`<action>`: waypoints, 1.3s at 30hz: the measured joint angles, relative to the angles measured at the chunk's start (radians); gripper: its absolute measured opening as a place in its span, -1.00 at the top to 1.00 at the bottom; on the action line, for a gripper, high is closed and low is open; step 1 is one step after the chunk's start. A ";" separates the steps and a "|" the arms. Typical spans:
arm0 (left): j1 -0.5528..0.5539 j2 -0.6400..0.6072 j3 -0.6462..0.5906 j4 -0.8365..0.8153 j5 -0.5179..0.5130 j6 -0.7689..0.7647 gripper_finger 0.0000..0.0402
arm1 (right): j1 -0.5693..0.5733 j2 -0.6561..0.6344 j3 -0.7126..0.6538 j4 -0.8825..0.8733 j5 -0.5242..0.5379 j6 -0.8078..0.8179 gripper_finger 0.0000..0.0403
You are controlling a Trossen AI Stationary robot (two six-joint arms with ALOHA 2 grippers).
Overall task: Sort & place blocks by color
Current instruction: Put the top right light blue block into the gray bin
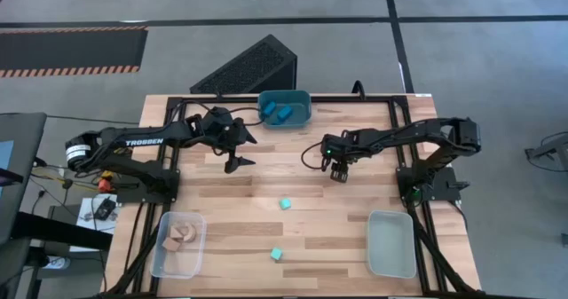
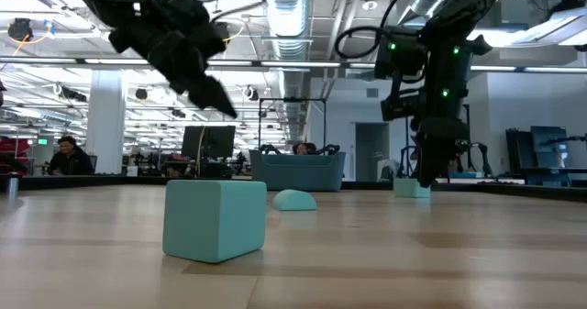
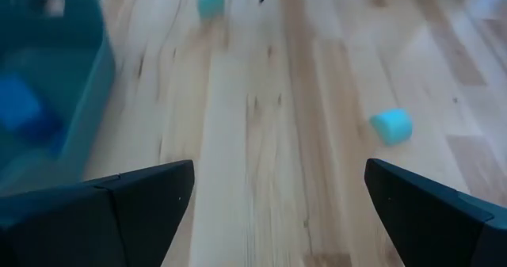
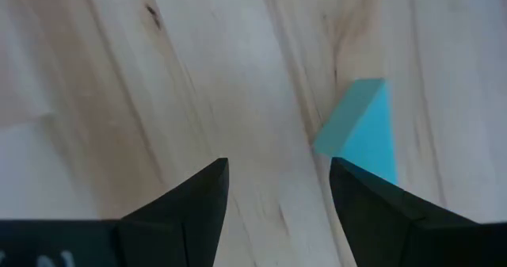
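My right gripper (image 1: 339,173) is open and points down, low over the table's middle. A cyan wedge block (image 4: 360,128) lies on the wood just outside one of its fingers; the gap between the fingers (image 4: 277,168) holds only bare wood. My left gripper (image 1: 238,155) is open and empty, raised above the table near the teal bin (image 1: 284,108), which holds blue blocks (image 1: 277,113). A rounded cyan block (image 1: 285,204) and a cyan cube (image 1: 277,255) rest on the table nearer the front. Tan blocks (image 1: 182,234) lie in the clear bin at front left. My right gripper stands with one finger (image 4: 380,211) right beside the cyan wedge's near end (image 4: 364,152), coming from above. The finger covers that end, so I cannot tell whether it touches the wedge. The wedge lies flat on the table.
A grey bin (image 1: 391,243) stands at the front right and a clear bin (image 1: 158,262) at front left. A dark perforated wedge-shaped box (image 1: 248,68) sits beyond the far edge. A cyan cube lies between the two front bins. People sit in the room behind.
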State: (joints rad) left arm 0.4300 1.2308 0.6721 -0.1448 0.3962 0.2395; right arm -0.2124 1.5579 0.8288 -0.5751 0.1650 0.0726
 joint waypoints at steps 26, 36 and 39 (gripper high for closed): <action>0.039 0.000 -0.083 0.373 -0.040 -0.325 -0.78 | -0.375 0.034 0.156 -0.078 -0.198 -0.301 -0.21; 0.023 0.000 -0.083 0.410 -0.267 -0.491 -0.78 | -0.465 0.034 0.155 -0.089 -0.348 -0.441 -0.21; 0.014 0.000 -0.083 0.417 -0.314 -0.536 -0.78 | -0.463 0.034 0.144 -0.055 -0.354 -0.493 -0.21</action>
State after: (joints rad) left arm 0.4438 1.2308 0.5888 0.2727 0.0820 -0.2969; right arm -0.6759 1.5917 0.9726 -0.6297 -0.1892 -0.4201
